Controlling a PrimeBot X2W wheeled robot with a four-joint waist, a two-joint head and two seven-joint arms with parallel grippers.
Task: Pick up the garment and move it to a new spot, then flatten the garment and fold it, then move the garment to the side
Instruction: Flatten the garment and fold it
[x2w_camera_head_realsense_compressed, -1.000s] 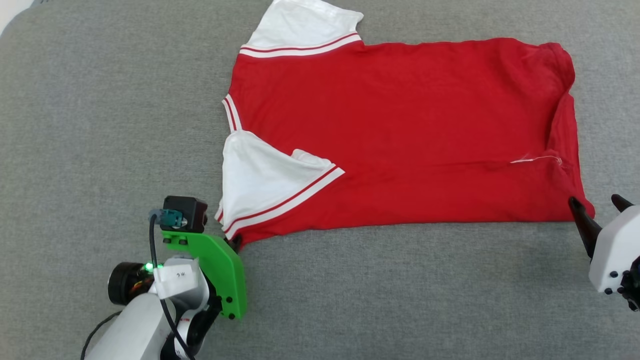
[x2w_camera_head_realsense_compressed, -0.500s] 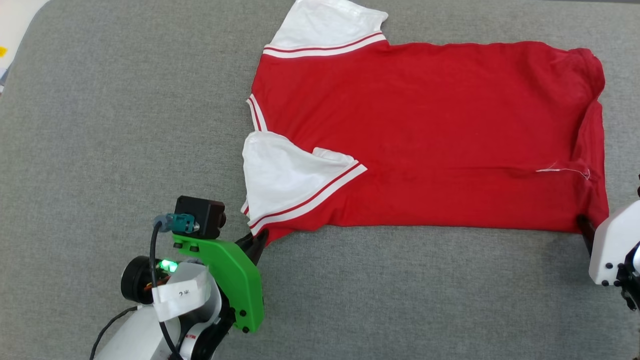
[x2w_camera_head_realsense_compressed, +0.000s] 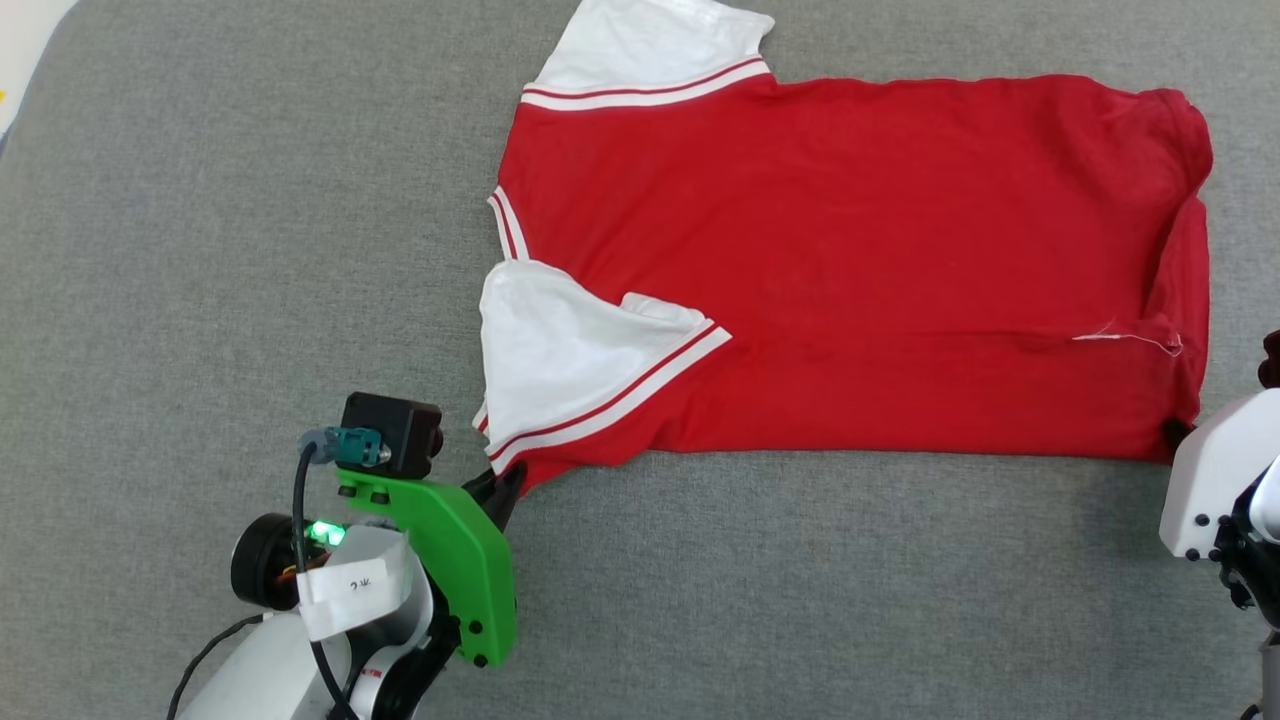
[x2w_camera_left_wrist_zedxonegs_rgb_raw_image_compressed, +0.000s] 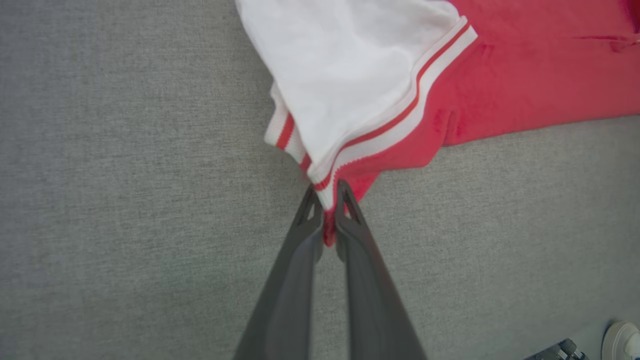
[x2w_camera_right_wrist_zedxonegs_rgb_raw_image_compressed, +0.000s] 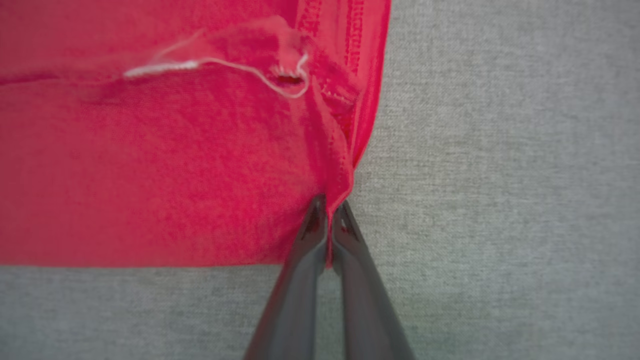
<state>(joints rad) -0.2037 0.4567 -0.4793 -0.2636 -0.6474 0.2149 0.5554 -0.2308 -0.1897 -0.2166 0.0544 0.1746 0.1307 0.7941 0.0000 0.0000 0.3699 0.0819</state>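
Garment (x2w_camera_head_realsense_compressed: 850, 270) spread flat on grey cloth surface (x2w_camera_head_realsense_compressed: 200, 250), red body, white sleeves (x2w_camera_head_realsense_compressed: 560, 350) with striped trim (x2w_camera_head_realsense_compressed: 620, 390), I see my left gripper (x2w_camera_left_wrist_zedxonegs_rgb_raw_image_compressed: 327, 192) pinching its sleeve-side corner, my right gripper (x2w_camera_right_wrist_zedxonegs_rgb_raw_image_compressed: 327, 202) pinching its hem corner, loose white thread (x2w_camera_right_wrist_zedxonegs_rgb_raw_image_compressed: 240, 67).

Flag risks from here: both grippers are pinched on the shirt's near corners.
1. The left gripper and right gripper each pinch only a sliver of the garment at its corner tips; the fabric may slip out under tension.
2. The near sleeve lies folded onto the red body, so a fold could trap that crease.
3. The right hem is bunched; layers may separate unevenly.
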